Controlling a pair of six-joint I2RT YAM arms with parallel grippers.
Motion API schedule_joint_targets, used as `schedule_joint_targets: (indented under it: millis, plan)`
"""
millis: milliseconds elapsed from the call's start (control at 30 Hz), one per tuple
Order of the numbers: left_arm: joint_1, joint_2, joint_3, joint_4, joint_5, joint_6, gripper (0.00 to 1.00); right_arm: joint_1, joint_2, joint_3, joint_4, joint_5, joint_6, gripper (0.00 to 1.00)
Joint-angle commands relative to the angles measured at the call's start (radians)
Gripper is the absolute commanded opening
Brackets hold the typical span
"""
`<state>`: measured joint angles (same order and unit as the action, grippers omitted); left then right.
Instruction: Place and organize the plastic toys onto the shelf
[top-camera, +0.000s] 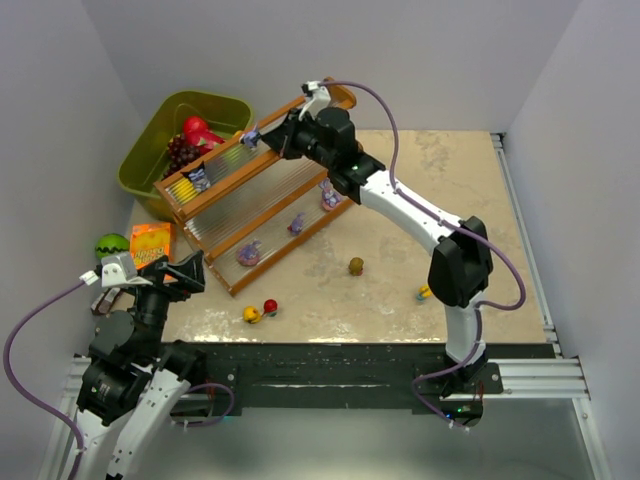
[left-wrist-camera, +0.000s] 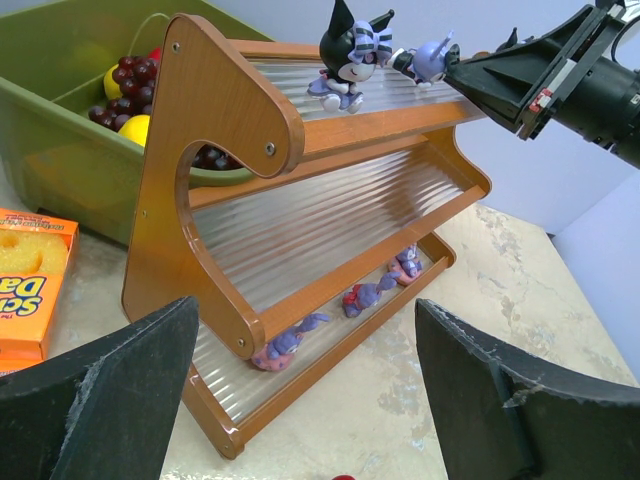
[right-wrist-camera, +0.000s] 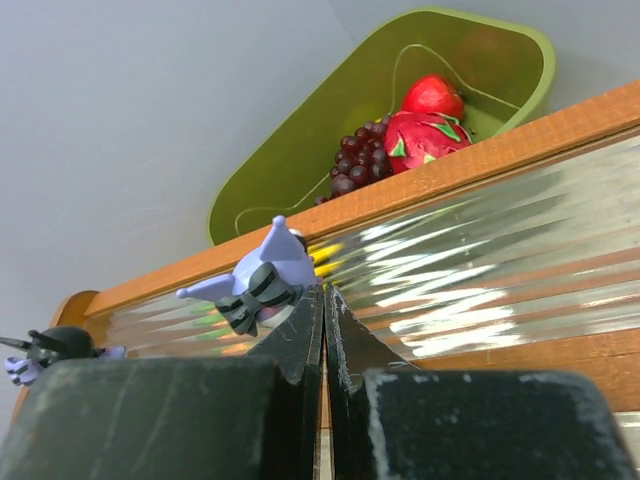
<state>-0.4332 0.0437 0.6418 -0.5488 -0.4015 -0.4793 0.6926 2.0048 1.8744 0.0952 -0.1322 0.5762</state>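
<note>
Orange box (left-wrist-camera: 30, 300), upper line: "Sc", blue letters, remainder cut off
Lower line: "Da", likewise cut off

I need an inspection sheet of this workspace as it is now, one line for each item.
Surface: beige tabletop; loose on it an olive toy, yellow toy, red toy, and another small toy by the right arm.
Job's things: shelf; dark figurine on top tier; three purple figurines on bottom tier.
Clutter: green bin holding fruit, orange box, green ball.
Grippers: left claw open, facing the shelf's end; right claw shut, its tips against lavender figurine at the top tier.
Cables: purple cable along each arm.
Surroundings: grey walls.
</note>
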Motion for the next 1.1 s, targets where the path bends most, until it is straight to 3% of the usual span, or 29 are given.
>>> schedule_joint_targets:
  millis: [0, 533, 667, 700, 867, 967, 1000, 1067]
  plan:
    - [0.002, -0.005, 0.004, 0.007, -0.017, -0.008, 0.93, 0.001, -0.090, -0.029, 0.072, -0.029, 0.002, 0.00]
    - [0.002, -0.001, 0.004, 0.006, -0.022, -0.012, 0.93, 0.005, -0.126, -0.043, 0.042, -0.049, -0.022, 0.01]
    - [0.002, 0.008, 0.004, 0.007, -0.022, -0.012, 0.93, 0.007, -0.208, -0.136, 0.011, 0.000, -0.073, 0.16]
    - [0.002, 0.013, 0.004, 0.009, -0.022, -0.007, 0.93, 0.005, -0.269, -0.168, 0.011, 0.023, -0.094, 0.24]
    - [0.002, 0.042, 0.013, 0.010, -0.033, 0.004, 0.93, 0.005, -0.503, -0.449, 0.031, 0.152, -0.168, 0.34]
    - [0.002, 0.045, 0.024, 0.013, -0.051, 0.013, 0.93, 0.004, -0.656, -0.614, 0.028, 0.201, -0.208, 0.55]
    - [0.002, 0.042, 0.027, 0.015, -0.059, 0.018, 0.94, 0.004, -0.685, -0.651, 0.020, 0.224, -0.225, 0.69]
    - [0.002, 0.027, 0.033, 0.015, -0.085, 0.022, 0.96, 0.001, -0.750, -0.737, -0.026, 0.249, -0.231, 0.83]
